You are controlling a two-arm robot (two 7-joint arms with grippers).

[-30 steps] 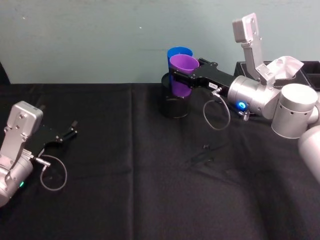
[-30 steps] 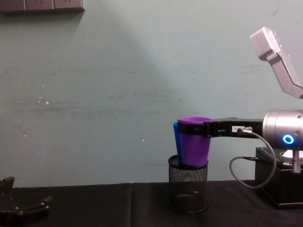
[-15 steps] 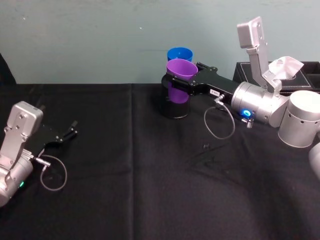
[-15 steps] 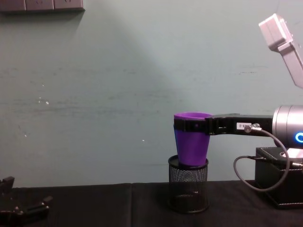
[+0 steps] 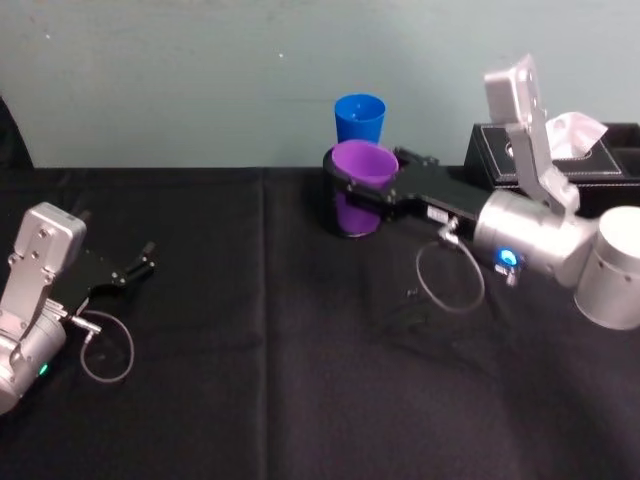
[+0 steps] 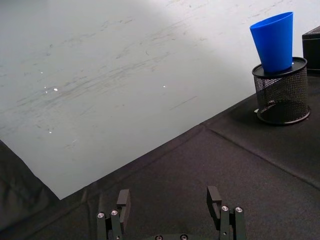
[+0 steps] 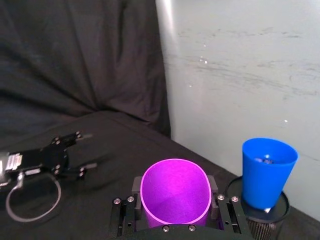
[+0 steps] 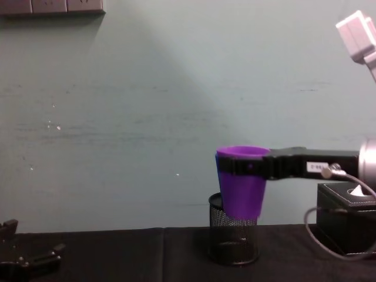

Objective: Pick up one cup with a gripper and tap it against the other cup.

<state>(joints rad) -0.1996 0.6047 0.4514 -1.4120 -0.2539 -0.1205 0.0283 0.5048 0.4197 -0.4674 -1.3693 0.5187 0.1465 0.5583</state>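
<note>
Head view: a black cloth (image 5: pixel 300 350) lies before a pale teal wall (image 5: pixel 180 80). There are two cups, one tissue box (image 5: pixel 560 165) and two grippers. The right gripper (image 5: pixel 350 188) is clamped round the purple cup (image 5: pixel 362 185), just in front of the blue cup (image 5: pixel 359 118). The left gripper (image 5: pixel 140 262) is held above the cloth at the left.

Left wrist view: its fingers (image 6: pixel 214 199) stand apart, empty. The blue cup sits on one black mesh holder (image 6: pixel 280 97).

Right wrist view: a gap separates the cups.

Chest view: the purple cup hangs clear of the cloth, hiding nearly all the blue cup.
</note>
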